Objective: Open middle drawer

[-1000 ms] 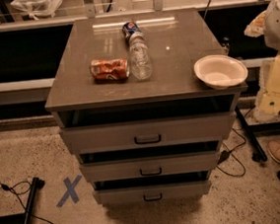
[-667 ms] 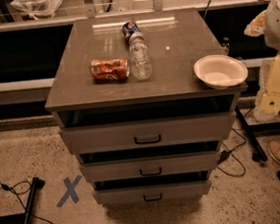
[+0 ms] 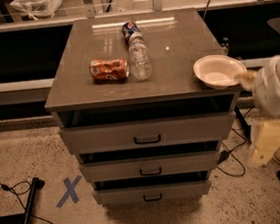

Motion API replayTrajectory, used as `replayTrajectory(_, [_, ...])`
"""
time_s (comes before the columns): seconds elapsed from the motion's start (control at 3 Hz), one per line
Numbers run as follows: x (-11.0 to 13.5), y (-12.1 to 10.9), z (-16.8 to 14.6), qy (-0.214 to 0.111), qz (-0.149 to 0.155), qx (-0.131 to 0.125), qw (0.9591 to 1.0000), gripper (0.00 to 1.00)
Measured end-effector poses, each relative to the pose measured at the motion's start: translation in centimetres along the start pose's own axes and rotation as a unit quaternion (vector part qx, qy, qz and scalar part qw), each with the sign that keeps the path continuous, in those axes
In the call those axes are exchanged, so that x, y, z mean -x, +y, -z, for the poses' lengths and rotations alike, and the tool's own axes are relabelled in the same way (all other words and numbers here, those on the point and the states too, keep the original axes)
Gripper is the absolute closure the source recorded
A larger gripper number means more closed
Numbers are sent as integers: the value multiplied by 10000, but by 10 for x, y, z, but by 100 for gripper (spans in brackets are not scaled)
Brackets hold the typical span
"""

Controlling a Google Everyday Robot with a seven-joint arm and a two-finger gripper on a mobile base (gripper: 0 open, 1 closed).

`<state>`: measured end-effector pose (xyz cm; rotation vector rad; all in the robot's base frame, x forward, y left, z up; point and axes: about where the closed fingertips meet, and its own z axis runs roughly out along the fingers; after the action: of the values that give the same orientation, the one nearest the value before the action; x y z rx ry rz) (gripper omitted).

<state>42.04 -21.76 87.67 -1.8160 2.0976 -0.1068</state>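
Middle drawer faces open floor; pincer, wide open, hangs right of cabinet.

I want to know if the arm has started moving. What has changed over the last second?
The arm and its gripper, to the right of the cabinet, have dropped lower. The gripper is now a little above the level of the cabinet top. The middle drawer has not moved, nor have the can, bottle and bowl.
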Motion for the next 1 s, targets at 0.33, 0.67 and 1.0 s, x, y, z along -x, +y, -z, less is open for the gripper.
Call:
replayTrajectory(0.33, [-11, 11, -24, 34, 101, -39, 9999, 0])
replayTrajectory(0.67, [0, 17, -74, 179, 266, 409, 9986, 0])
replayTrajectory(1.0, [0, 49, -136, 20, 398, 804, 9960, 0])
